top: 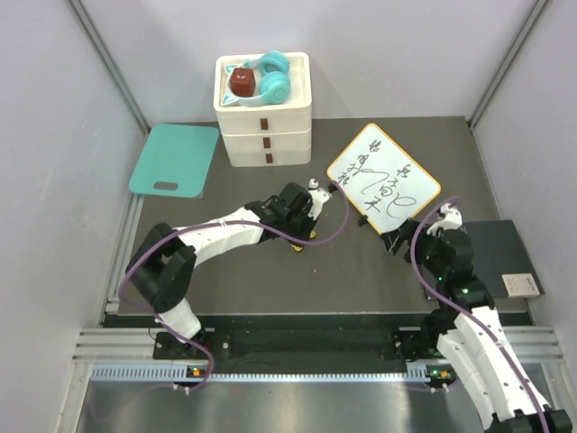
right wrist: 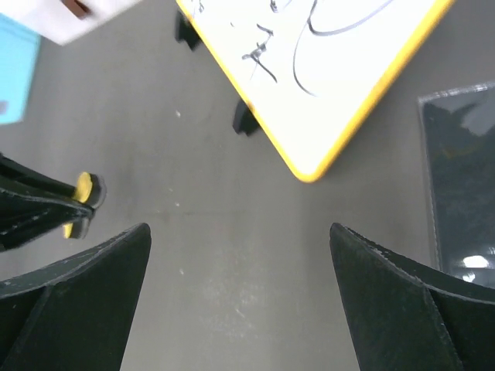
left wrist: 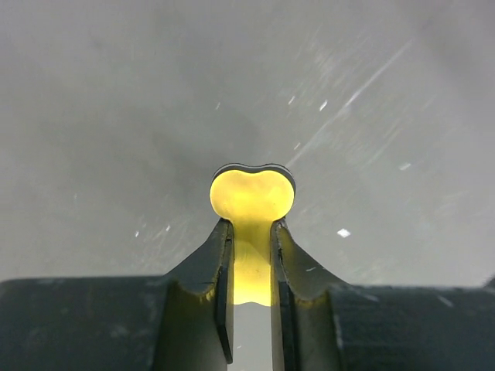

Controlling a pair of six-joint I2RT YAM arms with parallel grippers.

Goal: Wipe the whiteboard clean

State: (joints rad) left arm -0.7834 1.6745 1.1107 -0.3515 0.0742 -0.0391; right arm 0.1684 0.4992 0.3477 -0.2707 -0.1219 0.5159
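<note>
The whiteboard (top: 383, 179) lies at the back right of the table, white with an orange-yellow rim and covered in black scribbles. Its near corner shows in the right wrist view (right wrist: 332, 69), with small black feet under its edge. My left gripper (top: 304, 233) is left of the board, shut on a small yellow eraser with a black underside (left wrist: 252, 193), held just over the table. The eraser also shows in the right wrist view (right wrist: 83, 189). My right gripper (top: 394, 239) is open and empty (right wrist: 238, 232), just in front of the board's near corner.
A dark grey pad (top: 500, 257) lies at the right edge, also in the right wrist view (right wrist: 460, 178). A teal board with a handle slot (top: 176, 160) lies at the back left. White stacked drawers (top: 266, 131) at the back carry teal headphones (top: 270, 81).
</note>
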